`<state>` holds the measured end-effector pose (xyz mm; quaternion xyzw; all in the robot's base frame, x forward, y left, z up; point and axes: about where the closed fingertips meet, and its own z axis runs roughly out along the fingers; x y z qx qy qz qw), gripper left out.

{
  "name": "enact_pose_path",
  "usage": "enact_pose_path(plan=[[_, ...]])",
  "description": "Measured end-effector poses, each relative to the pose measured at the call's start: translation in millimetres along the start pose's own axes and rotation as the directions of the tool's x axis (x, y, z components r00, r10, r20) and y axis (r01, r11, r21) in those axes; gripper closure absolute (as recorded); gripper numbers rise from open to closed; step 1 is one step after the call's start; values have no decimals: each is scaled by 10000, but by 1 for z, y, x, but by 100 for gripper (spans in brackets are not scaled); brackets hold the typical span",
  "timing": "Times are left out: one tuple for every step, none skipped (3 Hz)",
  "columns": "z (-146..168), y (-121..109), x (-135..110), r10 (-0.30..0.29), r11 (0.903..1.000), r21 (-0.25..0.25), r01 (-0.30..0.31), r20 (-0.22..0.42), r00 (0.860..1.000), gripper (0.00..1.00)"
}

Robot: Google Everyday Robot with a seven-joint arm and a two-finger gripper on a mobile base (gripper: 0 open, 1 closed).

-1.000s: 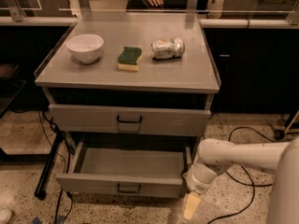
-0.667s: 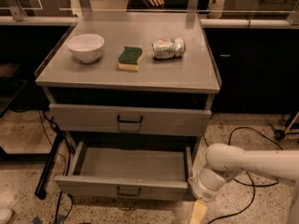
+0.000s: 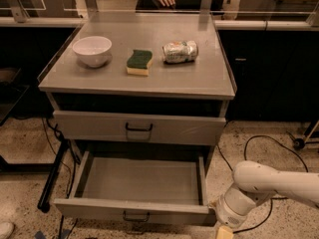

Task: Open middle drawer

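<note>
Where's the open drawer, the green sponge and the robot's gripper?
middle drawer (image 3: 94, 208): camera view, on its front panel.
sponge (image 3: 139, 59): camera view, on its green top.
gripper (image 3: 224, 232): camera view, bottom edge, right of the drawer, on its visible part.

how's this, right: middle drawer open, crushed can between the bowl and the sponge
Not quite. The camera view shows the sponge between the bowl and the crushed can. The middle drawer is open; the claw is by its front right corner.

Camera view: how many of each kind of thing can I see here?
White ceramic bowl: 1
Green and yellow sponge: 1
Crushed silver can: 1
Grey metal drawers: 2 (open drawer, shut drawer)
Gripper, low right beside the open drawer: 1
Total: 6
</note>
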<state>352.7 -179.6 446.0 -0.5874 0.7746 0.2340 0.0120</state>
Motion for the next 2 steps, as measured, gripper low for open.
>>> enact_pose_path(plan=[[-16,36,17,210,9997,-121,-209,99,9997,0],[-16,36,17,210,9997,-121,-209,99,9997,0]])
